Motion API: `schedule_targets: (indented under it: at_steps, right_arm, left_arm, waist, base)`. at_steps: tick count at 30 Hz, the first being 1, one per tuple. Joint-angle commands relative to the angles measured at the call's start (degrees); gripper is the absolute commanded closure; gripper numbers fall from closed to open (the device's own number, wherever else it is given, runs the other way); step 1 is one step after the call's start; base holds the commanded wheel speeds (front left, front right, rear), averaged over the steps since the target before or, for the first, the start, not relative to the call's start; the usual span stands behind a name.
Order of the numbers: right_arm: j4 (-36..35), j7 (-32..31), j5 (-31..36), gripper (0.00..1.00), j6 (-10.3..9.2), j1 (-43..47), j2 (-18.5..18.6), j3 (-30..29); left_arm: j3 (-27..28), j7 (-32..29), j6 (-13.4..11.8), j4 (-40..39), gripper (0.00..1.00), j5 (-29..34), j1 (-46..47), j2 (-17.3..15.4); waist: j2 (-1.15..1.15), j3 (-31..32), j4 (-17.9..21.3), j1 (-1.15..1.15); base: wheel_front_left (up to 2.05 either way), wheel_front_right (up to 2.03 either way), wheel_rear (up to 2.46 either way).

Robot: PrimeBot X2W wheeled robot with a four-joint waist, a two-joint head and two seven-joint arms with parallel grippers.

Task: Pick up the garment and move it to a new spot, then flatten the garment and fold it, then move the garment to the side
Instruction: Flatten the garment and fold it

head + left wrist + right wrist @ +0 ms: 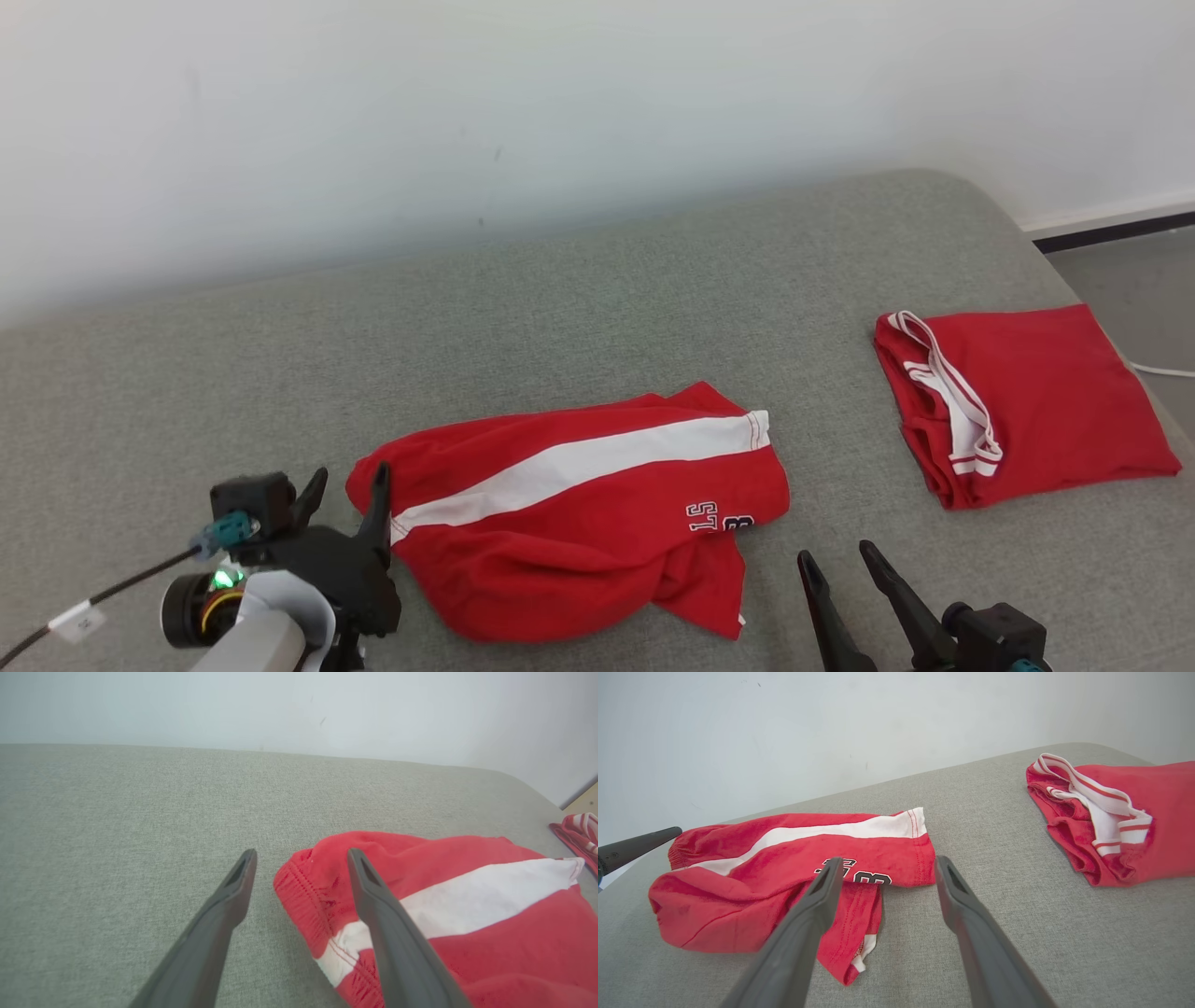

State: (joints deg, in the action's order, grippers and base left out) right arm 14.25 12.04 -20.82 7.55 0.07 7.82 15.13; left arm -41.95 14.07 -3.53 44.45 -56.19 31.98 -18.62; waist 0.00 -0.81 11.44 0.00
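a pair of red soft knit shorts (560, 532) with a broad white stripe (597, 457) along the side lies near the middle of the grey woven padded surface (560, 308), rumpled and partly doubled over. its long axis runs left to right in the head view, rising a little to the right. the gathered elastic waistband (299, 891) points to the robot's left, and the stitched hem with dark printed numbers (719, 515) points to the right. well apart, on the right side, rests a folded red garment with white striped trim (1046, 401).

the left claw (348, 485) is low at the waistband end, its two long dark fingers (397, 942) spread and pinching nothing - one finger is above the red cloth, the other above bare grey fabric. the right claw (836, 560) is also spread wide and empty, held near the hem end, its fingers pointing toward the pale wall (467, 112).
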Motion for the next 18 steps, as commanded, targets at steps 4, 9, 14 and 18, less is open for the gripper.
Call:
schedule_targets:
  at_steps: [4,9,14,18]
  right_arm:
    - [-0.35,-0.16,0.39,0.00,-0.15,1.19,0.50,-0.77]
    - [-1.35,-0.39,0.85,0.00,-0.15,1.78,0.94,-2.29]
    - [-2.22,-0.58,1.23,0.00,-0.15,2.45,1.39,-4.52]
    - [-3.15,-0.91,1.81,0.00,-0.15,2.86,1.70,-6.14]
  left_arm:
    - [2.64,1.08,-1.20,-3.90,0.00,1.14,-4.78,-1.05]
    - [12.55,1.09,-4.03,-16.81,0.00,7.88,-12.57,-1.13]
    - [23.27,1.11,-3.72,-29.79,0.00,18.87,-23.29,1.26]
    - [29.74,1.12,-2.75,-35.95,0.00,26.93,-30.97,4.21]
  waist:
    - [0.00,0.98,-1.21,0.00]
    - [0.00,1.85,-2.68,0.00]
    - [0.00,2.72,-4.42,0.00]
    - [0.00,3.50,-5.87,0.00]
  base:
    - [0.00,0.00,0.00]
    - [0.00,0.00,0.00]
    - [0.00,0.00,0.00]
    - [0.00,0.00,0.00]
